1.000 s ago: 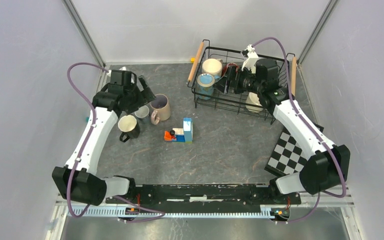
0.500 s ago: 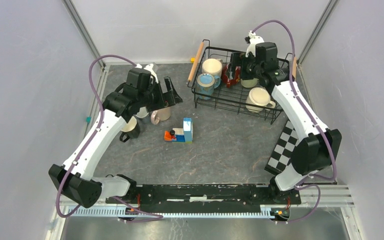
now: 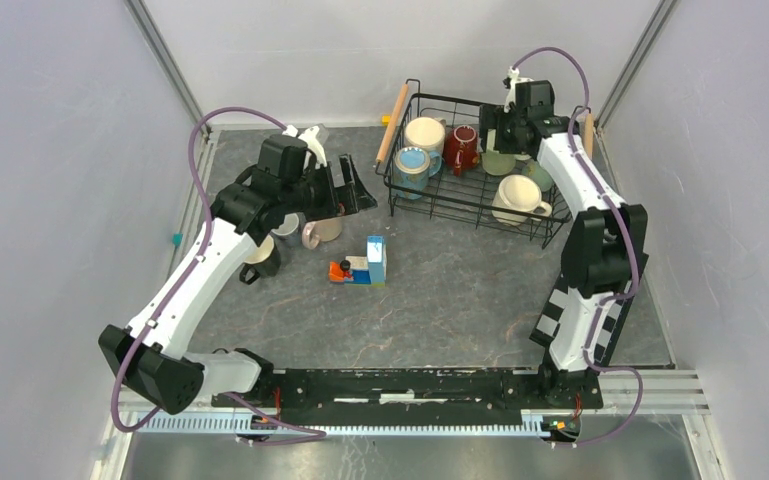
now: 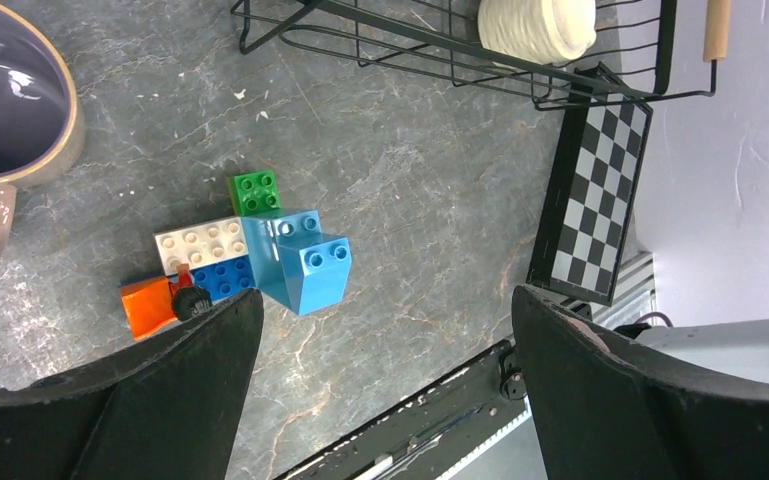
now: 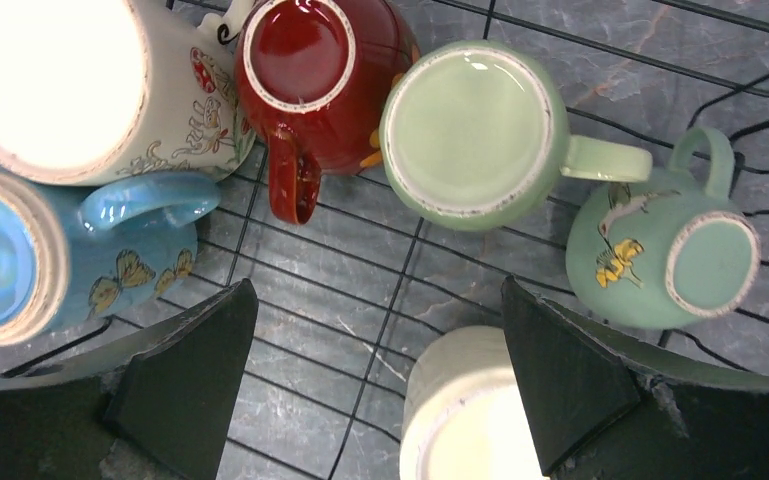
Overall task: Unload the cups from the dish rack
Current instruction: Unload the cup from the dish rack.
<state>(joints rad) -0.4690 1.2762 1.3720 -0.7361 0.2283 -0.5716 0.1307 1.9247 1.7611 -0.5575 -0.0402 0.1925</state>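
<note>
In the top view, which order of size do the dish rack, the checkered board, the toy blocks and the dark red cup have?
1. dish rack
2. checkered board, partly hidden by the right arm
3. toy blocks
4. dark red cup, only slightly smaller than the blocks

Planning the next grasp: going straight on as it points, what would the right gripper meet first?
Likely the pale green mug or the dark red mug beside it. Depth is unclear.
</note>
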